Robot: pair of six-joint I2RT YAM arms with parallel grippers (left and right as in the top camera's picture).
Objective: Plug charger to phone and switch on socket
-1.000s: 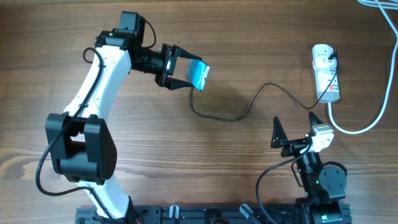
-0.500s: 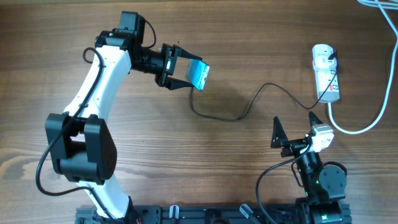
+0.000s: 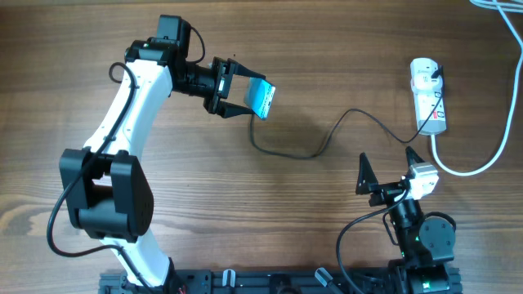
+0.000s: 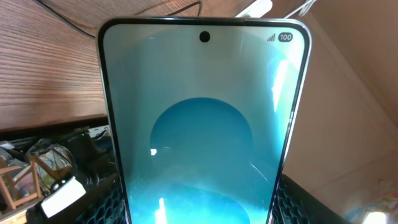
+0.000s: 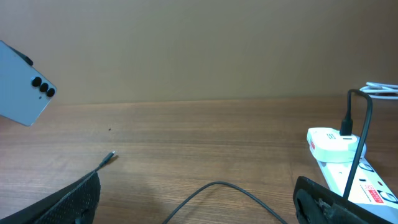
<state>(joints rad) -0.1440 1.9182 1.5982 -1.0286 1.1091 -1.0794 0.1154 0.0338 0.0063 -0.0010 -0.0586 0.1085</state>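
The phone (image 3: 262, 97) aloft, charger plug (image 5: 111, 156) ungrasped
The left gripper (image 3: 252, 96) clamps the phone; the right gripper (image 3: 386, 160) has jaws apart, charger plug ahead to its left, socket (image 5: 336, 142) to its right. The small plug, apparently lying flat, could skid or sit crooked when pinched

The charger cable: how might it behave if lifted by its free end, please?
Probably floppy: the charger cable lies in loose curves. Likely light, being thin. Its other end is plugged into the socket, so pulling may drag that.
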